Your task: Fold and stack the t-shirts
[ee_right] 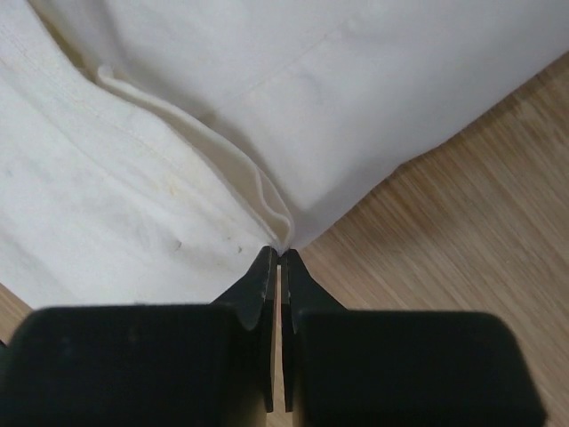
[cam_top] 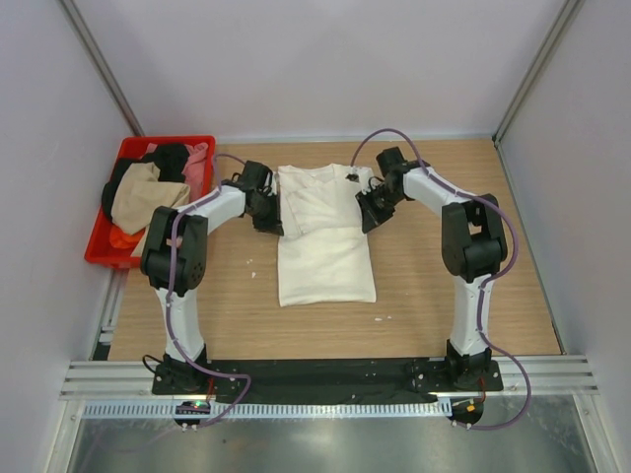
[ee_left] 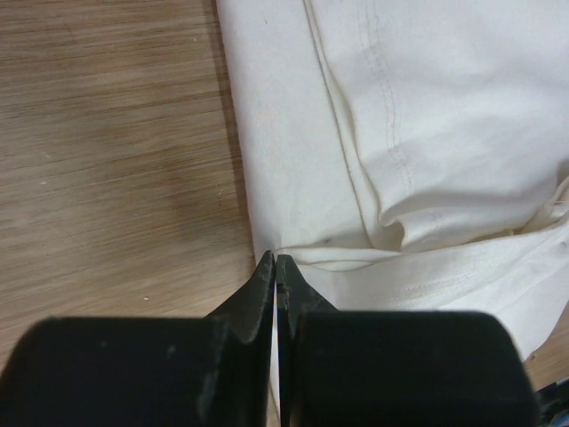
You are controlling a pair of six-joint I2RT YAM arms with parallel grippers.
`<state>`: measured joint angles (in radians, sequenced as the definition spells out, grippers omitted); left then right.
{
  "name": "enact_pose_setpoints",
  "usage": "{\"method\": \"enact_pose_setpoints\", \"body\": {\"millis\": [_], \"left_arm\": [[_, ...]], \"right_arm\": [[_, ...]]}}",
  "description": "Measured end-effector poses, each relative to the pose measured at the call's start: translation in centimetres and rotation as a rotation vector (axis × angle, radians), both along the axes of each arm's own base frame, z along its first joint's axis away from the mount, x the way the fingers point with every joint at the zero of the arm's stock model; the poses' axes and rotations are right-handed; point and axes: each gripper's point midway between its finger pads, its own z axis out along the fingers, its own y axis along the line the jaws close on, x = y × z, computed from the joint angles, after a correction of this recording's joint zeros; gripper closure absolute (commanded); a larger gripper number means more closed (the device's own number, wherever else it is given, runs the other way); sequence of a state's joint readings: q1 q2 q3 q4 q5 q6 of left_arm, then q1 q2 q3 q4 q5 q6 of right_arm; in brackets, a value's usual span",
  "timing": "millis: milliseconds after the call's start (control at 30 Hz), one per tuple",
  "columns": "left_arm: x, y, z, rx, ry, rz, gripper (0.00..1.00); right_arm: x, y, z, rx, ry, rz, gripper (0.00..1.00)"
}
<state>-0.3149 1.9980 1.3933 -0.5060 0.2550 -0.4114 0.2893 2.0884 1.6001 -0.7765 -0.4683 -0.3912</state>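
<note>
Now: shirt (cam_top: 325,246) flat on table (cam_top: 444,296), sleeves folded in. Left claw (ee_left: 276,267) nipped tight on its left edge; right claw (ee_right: 280,258) likewise, right edge.

One t-shirt (cam_top: 325,258) on table (cam_top: 444,296) centre, crate (cam_top: 99,256) of other shirts (cam_top: 143,197) at far left
</note>
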Motion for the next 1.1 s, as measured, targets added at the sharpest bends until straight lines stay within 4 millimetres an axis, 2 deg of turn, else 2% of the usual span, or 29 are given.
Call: {"method": "enact_pose_setpoints", "body": {"millis": [400,1100], "left_arm": [[0.4,0.8,-0.8,-0.038,0.004,0.124,1.0],[1.8,1.1,1.0,-0.069,-0.092,0.234,1.0]], "right_arm": [[0.3,-0.7,-0.6,0.002,-0.002,-0.029,0.99],[0.7,-1.2,-0.9,-0.004,-0.003,-0.066,0.99]]}}
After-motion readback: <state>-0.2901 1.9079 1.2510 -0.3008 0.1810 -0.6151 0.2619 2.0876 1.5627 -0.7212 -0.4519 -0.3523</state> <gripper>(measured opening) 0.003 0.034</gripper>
